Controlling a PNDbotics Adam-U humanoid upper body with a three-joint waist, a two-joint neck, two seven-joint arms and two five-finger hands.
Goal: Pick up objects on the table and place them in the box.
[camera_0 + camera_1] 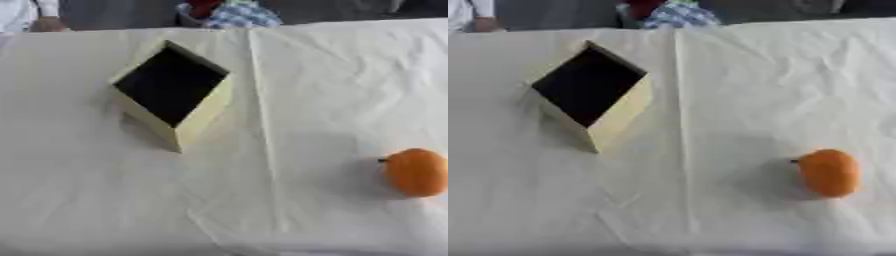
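Creased white tablecloth (pixel 737 75) | square pale box (pixel 199 117), dark inside | smooth orange fruit (pixel 829 172) | no robot hand visible

A wrinkled white cloth (pixel 332 90) covers the table; dark background beyond its far edge.

neither arm showed in left eye view or right eye view. no left hand, no right hand, no robot wrist or forearm came in from either side or from upper corners. lower corners held no resting hand. pose of both arms and state of both hands could not be told from these views.
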